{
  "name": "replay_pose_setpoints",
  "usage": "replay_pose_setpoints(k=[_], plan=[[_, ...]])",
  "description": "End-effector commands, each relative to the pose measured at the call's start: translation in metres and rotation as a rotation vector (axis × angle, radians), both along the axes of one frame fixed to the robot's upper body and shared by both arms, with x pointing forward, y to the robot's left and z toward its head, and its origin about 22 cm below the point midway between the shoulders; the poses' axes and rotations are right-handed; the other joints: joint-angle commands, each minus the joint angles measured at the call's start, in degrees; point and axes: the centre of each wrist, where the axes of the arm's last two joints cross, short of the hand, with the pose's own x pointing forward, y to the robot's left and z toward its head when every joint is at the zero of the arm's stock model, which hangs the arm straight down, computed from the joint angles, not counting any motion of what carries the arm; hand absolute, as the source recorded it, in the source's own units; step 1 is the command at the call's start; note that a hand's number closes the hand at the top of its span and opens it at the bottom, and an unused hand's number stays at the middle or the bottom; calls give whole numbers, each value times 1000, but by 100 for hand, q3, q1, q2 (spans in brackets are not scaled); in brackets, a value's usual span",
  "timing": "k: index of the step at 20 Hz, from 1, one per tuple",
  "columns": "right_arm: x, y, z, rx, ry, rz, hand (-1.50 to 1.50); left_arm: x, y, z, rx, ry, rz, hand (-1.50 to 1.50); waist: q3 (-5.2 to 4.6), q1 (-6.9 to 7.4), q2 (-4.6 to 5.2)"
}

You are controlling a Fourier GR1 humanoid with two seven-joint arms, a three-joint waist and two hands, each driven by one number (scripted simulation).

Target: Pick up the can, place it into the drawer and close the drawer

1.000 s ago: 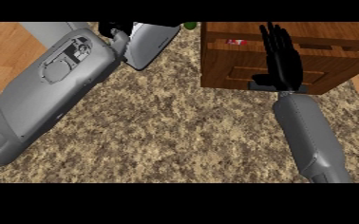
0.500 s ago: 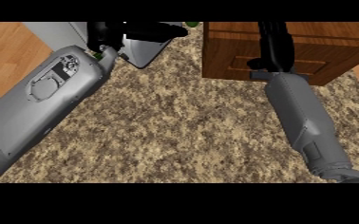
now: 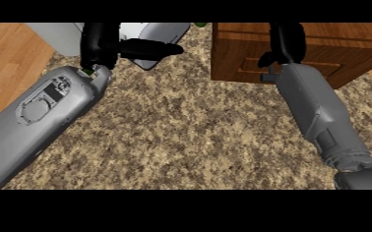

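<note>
Speckled brown stone counter (image 3: 189,142) fills most of the head view. A strip of wood surface (image 3: 20,59) runs along its left edge.

The left forearm (image 3: 44,113) comes in from the lower left, angled up and to the right. It carries an inset panel with a dark rectangle and a round cover; no writing on it is readable. The right forearm (image 3: 316,113) comes in from the lower right, angled up and to the left.

Wooden drawer (image 3: 240,54) sits at the upper right with its front face toward the counter. Only wood top and front panels show. The can is not visible and I can't tell where it is.

Light grey slab-shaped object (image 3: 156,32) sits at the top centre-left, tilted, partly behind the left hand.

Left hand (image 3: 100,44): wide, holding nothing. Its fingers point up toward the top edge and the thumb sticks out to the right across the grey object.

Right hand (image 3: 287,42): fingers straight, laid flat up the drawer front. The thumb is off to the left and nothing is gripped.

A small green speck (image 3: 201,24) sits at the top edge between the grey object and the drawer; can't identify it.
</note>
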Motion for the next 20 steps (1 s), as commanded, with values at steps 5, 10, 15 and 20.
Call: replay_pose_setpoints(k=[5, 10, 15, 20], plan=[[13, 19, 24, 53, -12, 39, -150, -17, 12, -6, 8, -10, -27, -150, 25, 175, 55], [15, 46, 33, 227, -50, 136, -150, -15, 17, -19, -2, 0, -9, -150, 33, 99, 74], [18, 45, 41, 415, -79, 172, -150, -19, 13, -15, -5, -14, -5, -150, 45, 30, 34], [20, 43, 48, 580, -98, 225, -150, -25, 23, -35, -7, 16, 10, -150, 33, -33, 25]])
